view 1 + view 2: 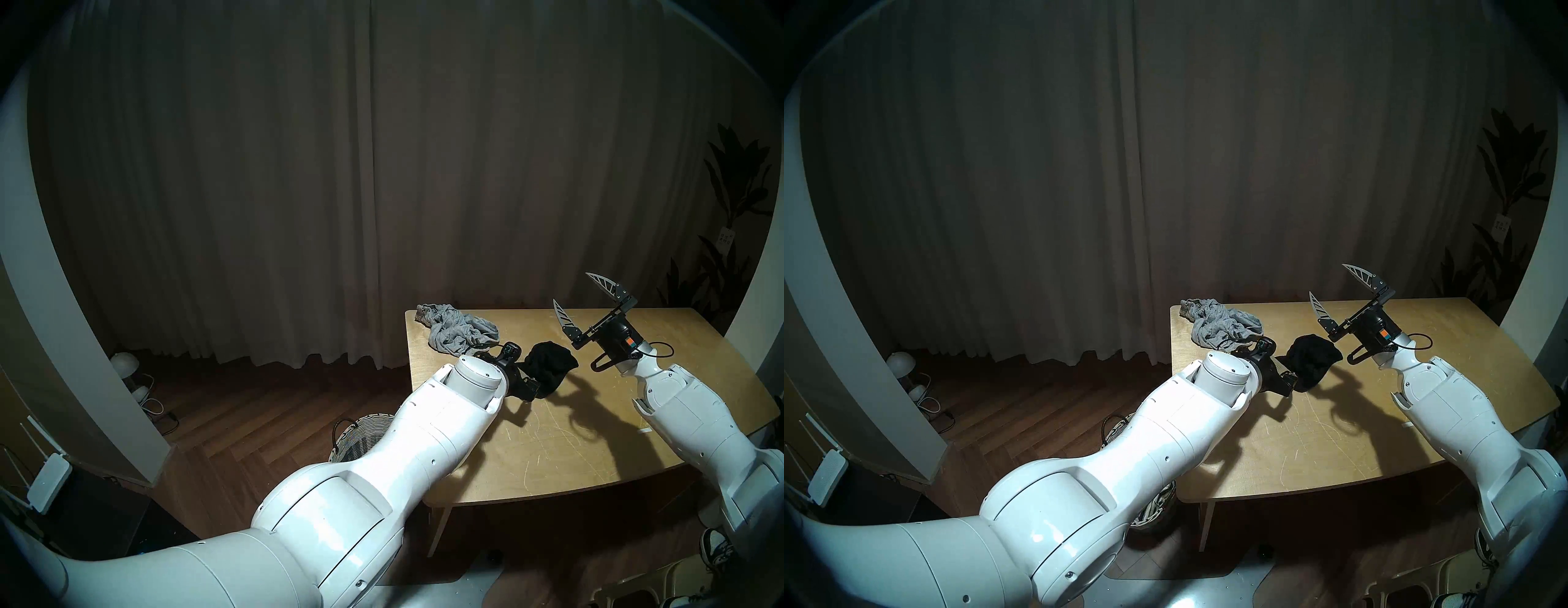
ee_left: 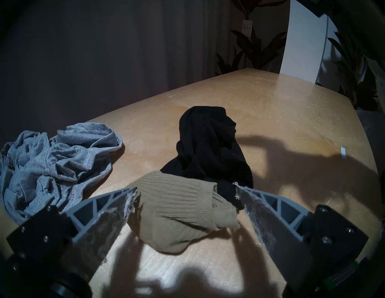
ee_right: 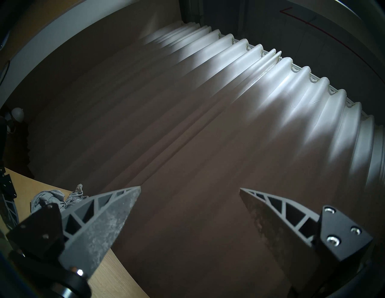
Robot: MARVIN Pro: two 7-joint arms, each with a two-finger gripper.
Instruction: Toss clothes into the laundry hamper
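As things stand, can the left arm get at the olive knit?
Probably yes. The left pincer is open with the olive knit lying between its fingers on the table. Only the black garment sits behind it; nothing blocks the way.

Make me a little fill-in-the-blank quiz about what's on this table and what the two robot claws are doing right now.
1. The olive knit piece lies between the open fingers of the ______ gripper.
2. The right gripper is raised over the table, open and holding ______.
3. The crumpled garment at the table's far corner is ______ in colour.
4. The black garment lies just ______ the olive knit piece, seen from the left wrist.

Missing words: left; nothing; grey; behind
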